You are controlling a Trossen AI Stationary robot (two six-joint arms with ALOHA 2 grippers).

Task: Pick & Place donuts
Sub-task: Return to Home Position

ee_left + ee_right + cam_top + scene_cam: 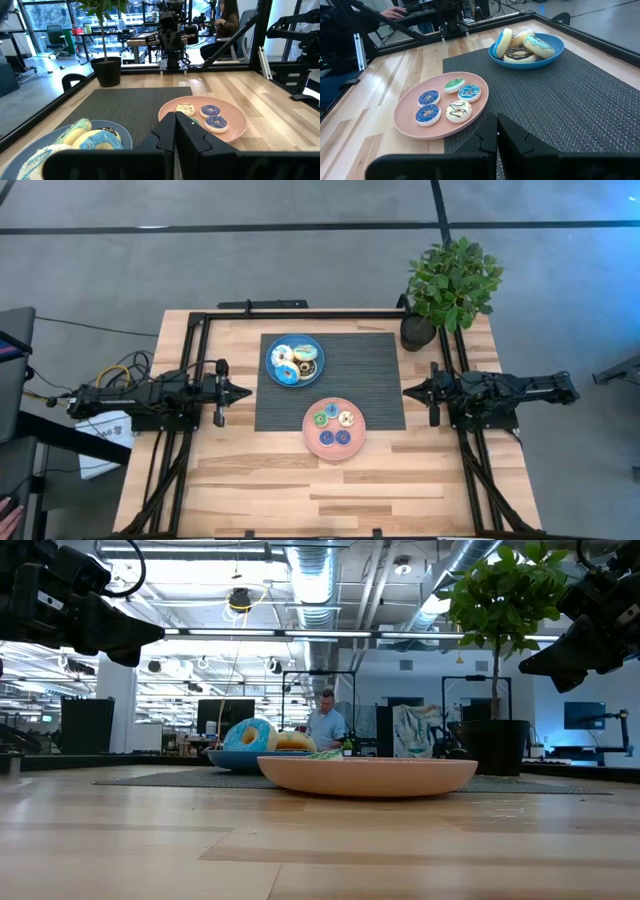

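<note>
Left gripper (245, 391) and right gripper (407, 391) closed; donuts (284, 366) on blue plate (311, 343), pink plate (357, 441).

No legible text anywhere.

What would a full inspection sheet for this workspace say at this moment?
Surface: wooden table, with a dark mat in its middle.
Job's things: five small donuts lie on the pink plate; large donuts are piled on the blue plate; none lies loose.
Clutter: potted plant at a far corner.
Grippers: left gripper and right gripper are at opposite sides of the mat, fingers shut, holding nothing.
Cables: bundle behind the left arm.
Surroundings: open office; a person far behind the table.
</note>
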